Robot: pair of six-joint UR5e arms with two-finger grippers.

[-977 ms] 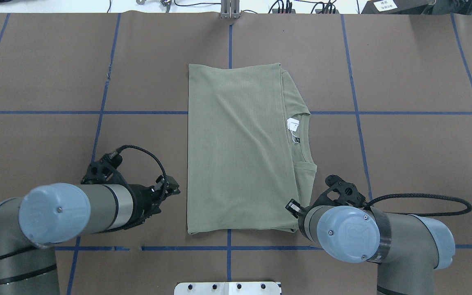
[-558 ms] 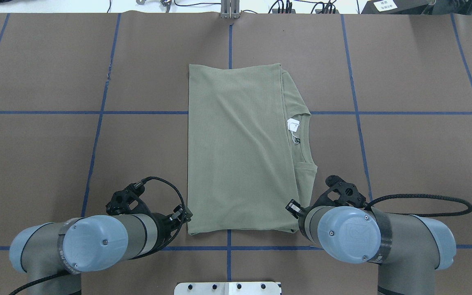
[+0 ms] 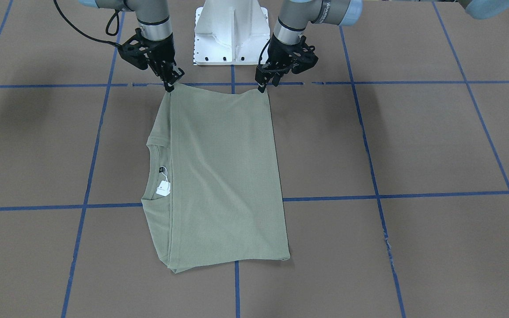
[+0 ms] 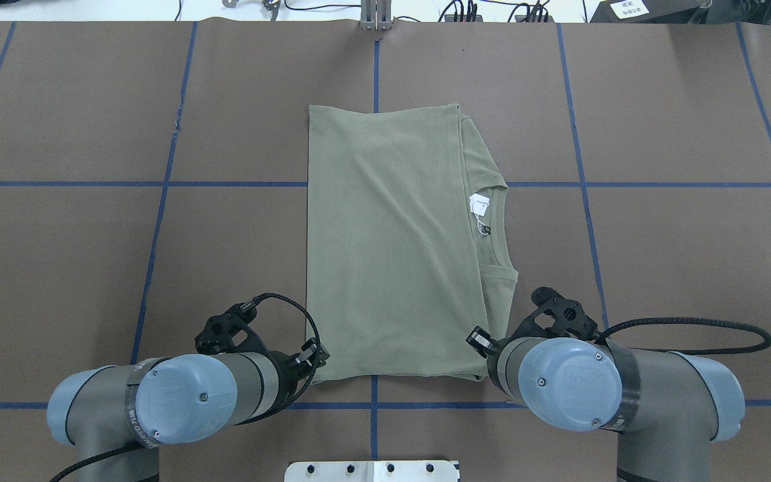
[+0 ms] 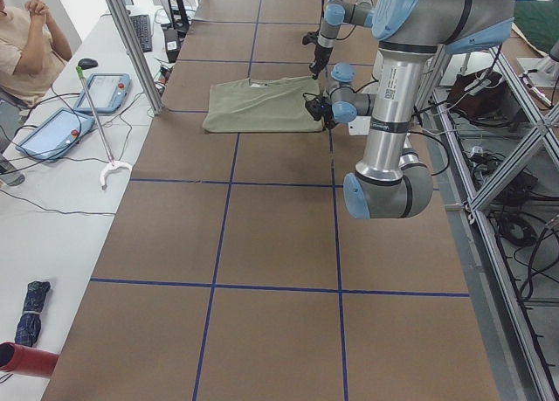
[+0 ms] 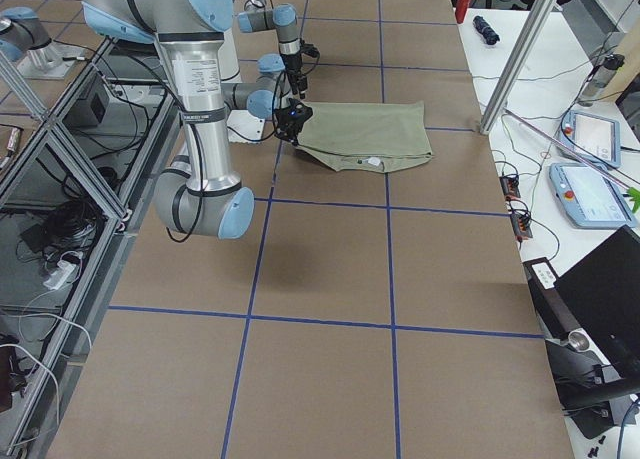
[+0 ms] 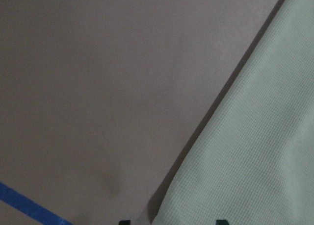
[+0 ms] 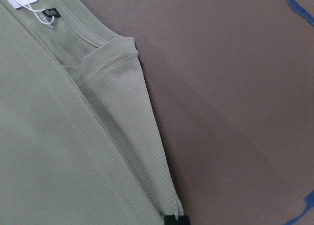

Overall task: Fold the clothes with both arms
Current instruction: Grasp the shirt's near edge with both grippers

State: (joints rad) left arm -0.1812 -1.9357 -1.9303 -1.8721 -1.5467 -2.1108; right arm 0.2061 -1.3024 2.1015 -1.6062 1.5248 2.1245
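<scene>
Overhead, the right jaws clamp the shirt (image 4: 385, 234) at lower right; seat your parted left jaws around its lower-left corner.

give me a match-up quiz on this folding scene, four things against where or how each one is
Things:
1. shirt
2. hang tag
3. left gripper
4. right gripper

Descriptions:
a. white, at the collar
b. at the shirt's robot-side corner, on the collar side
c. green, lying folded flat
d. at the shirt's robot-side corner, away from the collar

Pairs: 1-c, 2-a, 3-d, 4-b
</scene>
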